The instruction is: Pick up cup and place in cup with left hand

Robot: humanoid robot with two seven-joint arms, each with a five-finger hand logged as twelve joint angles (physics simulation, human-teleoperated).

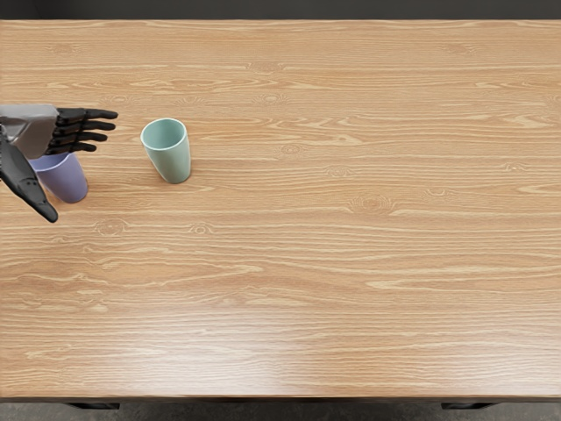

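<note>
Purple cup (67,181) stands near the left edge of the tabletop (351,263), partly hidden by the left hand (37,132), fingers and thumb apart: centre it between them, then close evenly.

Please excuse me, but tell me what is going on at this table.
The robot's left hand, fingers open, hovers over and partly hides a purple cup, apparently about to grasp it. A mint-green cup stands upright to its right in the picture, untouched. Neither cup is inside the other.
</note>
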